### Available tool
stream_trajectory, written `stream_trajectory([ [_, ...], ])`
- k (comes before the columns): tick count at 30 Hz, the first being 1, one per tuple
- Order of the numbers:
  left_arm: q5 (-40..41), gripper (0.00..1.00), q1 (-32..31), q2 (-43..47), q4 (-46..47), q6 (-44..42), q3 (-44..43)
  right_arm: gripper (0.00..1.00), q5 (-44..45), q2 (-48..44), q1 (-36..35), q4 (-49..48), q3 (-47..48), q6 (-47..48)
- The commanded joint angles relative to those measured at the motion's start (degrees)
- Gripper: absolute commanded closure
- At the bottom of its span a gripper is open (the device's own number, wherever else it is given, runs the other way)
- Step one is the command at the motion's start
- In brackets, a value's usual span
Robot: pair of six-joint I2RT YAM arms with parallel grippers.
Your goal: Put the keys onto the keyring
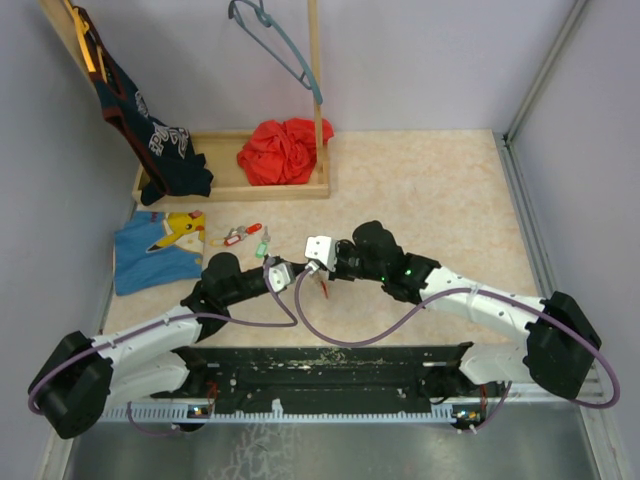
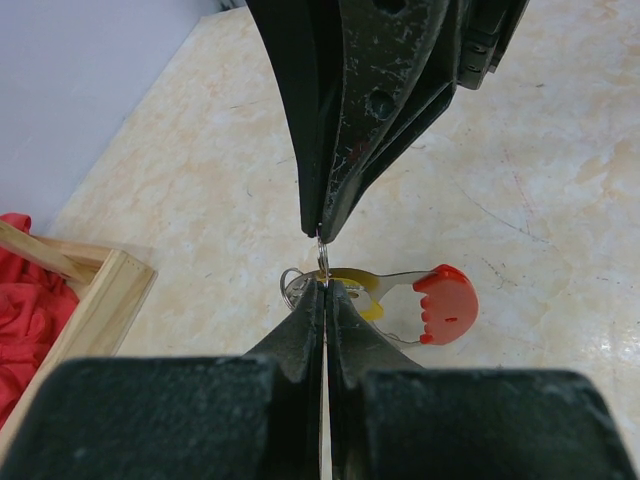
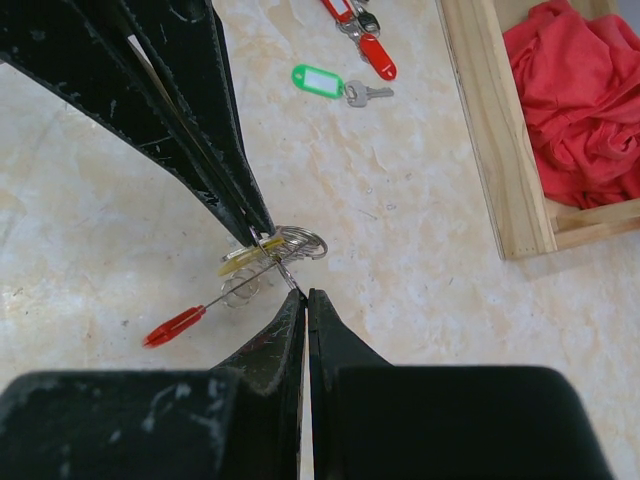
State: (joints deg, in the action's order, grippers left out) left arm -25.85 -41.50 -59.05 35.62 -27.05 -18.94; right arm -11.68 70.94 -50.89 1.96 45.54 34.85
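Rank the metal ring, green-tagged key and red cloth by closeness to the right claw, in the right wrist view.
1. metal ring, at the right claw tips.
2. green-tagged key, farther up, centre.
3. red cloth, in the wooden tray, upper right.

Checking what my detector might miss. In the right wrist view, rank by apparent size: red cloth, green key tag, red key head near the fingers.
1. red cloth, largest by far, though cropped.
2. green key tag and red key head: similar length; the red one is nearer and edge-on, so unranked.
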Motion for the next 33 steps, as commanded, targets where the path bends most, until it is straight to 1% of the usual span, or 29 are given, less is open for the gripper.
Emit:
stream_trajectory([
  [1,-0.87,1.0,-0.43,-0.47,1.03,-0.28,-1.42,1.0,-0.42,-0.09,-0.57,-1.38,3.33,-1.08],
  [12,0.95,1.0,-0.43,-0.48,1.21,0.05,-1.4,1.0,-0.75,0.06,-0.52,-1.32,3.24,-1.09],
  [16,1.56,1.0,-0.43,0.17,1.3,0.07,-0.99,1.0,0.74,0.25,-0.52,-1.31,3.33,-1.54],
  [23,5.47,1.0,-0.43,1.47,1.96,4.26,0.9,1.0,2.67,-0.88,-0.56,-2.71,2.15,-4.04],
  [29,15.45,1.0,-0.43,3.44,2.57,11.44,3.1,1.0,5.63,-3.28,-0.52,-3.01,0.65,-5.93],
  [33,19.59,1.0,-0.34,1.31,2.66,14.94,3.43,1.0,5.58,-6.32,-0.52,-3.59,-0.97,-6.88],
])
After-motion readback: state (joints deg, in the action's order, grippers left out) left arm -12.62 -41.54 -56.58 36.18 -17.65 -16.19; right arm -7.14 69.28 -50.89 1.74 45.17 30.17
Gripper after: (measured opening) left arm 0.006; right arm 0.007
